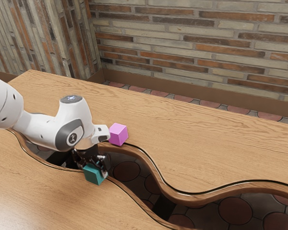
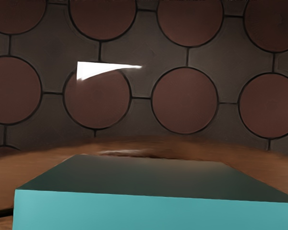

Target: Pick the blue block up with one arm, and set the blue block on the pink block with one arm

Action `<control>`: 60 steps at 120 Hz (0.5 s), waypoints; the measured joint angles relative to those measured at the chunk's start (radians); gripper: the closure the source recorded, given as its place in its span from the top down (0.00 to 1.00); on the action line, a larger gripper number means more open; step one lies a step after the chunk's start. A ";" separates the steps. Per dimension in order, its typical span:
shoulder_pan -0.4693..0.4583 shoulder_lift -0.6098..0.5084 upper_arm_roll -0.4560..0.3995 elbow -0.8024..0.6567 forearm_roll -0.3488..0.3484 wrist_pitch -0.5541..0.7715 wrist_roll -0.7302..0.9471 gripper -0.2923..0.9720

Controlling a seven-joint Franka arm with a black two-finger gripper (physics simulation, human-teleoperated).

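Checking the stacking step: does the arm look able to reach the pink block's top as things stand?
Probably yes. The pink block sits close to the gripper, its top bare, with nothing standing between them. The gripper grips the blue block.

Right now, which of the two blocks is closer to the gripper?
The blue block, teal-toned, directly under the gripper at the edge of the near table. The pink block sits apart on the far table, across the gap.
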 joint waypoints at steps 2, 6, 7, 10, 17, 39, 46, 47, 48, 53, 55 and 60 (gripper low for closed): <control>0.000 0.000 0.000 0.000 -0.001 0.001 0.001 0.76; 0.000 -0.001 0.000 0.000 -0.001 0.003 0.002 0.73; 0.000 -0.001 0.000 0.000 -0.001 0.003 0.002 0.72; -0.001 -0.003 0.000 0.001 -0.001 0.004 0.002 0.69; -0.001 -0.005 0.000 0.001 -0.001 0.005 0.004 0.61; -0.001 -0.017 0.002 0.004 0.009 0.009 0.000 0.50; -0.001 -0.032 0.002 0.007 0.016 0.008 -0.002 0.49; -0.001 -0.034 0.002 0.009 0.018 0.008 -0.003 0.49; -0.001 -0.036 0.002 0.010 0.019 0.008 -0.003 0.49; -0.002 -0.043 0.003 0.037 0.037 0.004 -0.005 0.48; -0.002 -0.044 0.003 0.054 0.045 0.000 -0.006 0.48; -0.002 -0.044 0.003 0.113 0.067 -0.018 -0.008 0.48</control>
